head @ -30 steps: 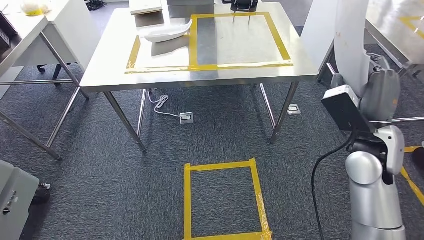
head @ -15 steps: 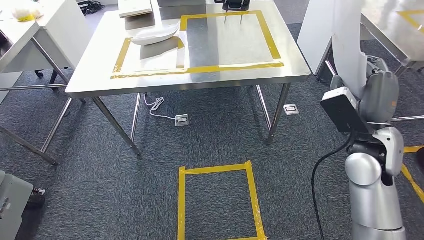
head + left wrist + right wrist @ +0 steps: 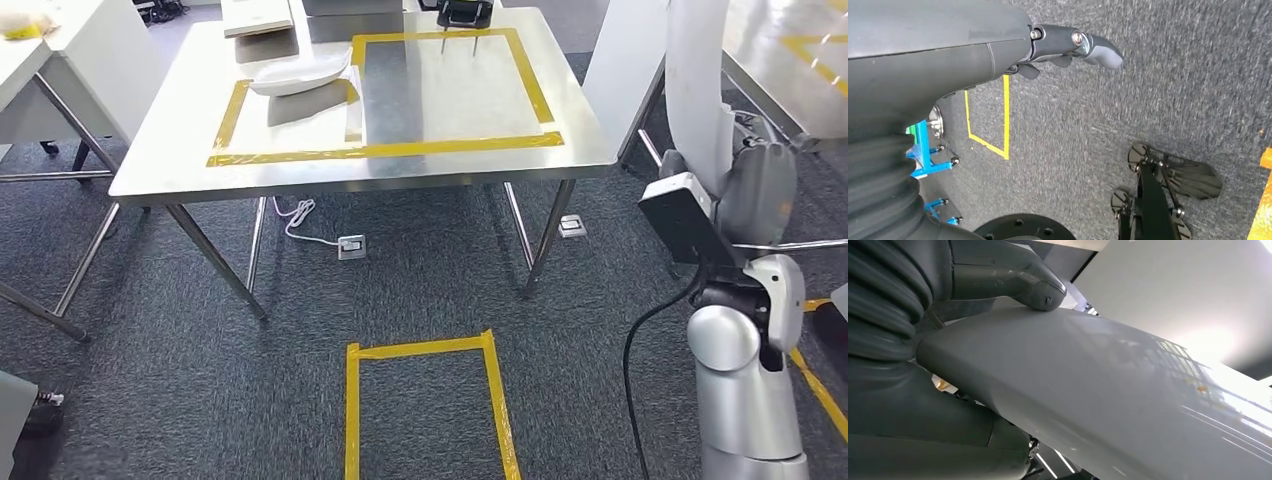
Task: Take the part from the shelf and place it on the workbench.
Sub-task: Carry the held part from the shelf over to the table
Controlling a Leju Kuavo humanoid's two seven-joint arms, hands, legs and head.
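Part [image 3: 697, 80] gripped in right hand [image 3: 998, 285], raised upright beside the workbench [image 3: 580, 140].
Long white curved panel, clamped between thumb [image 3: 1033, 282] and the fingers beneath it, rising from the hand past the top of the head view. Workbench ahead and to the left of that hand, steel-topped, marked with yellow tape [image 3: 400, 150]; on it a second white part [image 3: 298, 74], well apart from the held one. Tape rectangle [image 3: 425, 400] on the carpet before the bench. Left hand [image 3: 1068, 47] hanging above carpet, fingers loosely extended, holding nothing.
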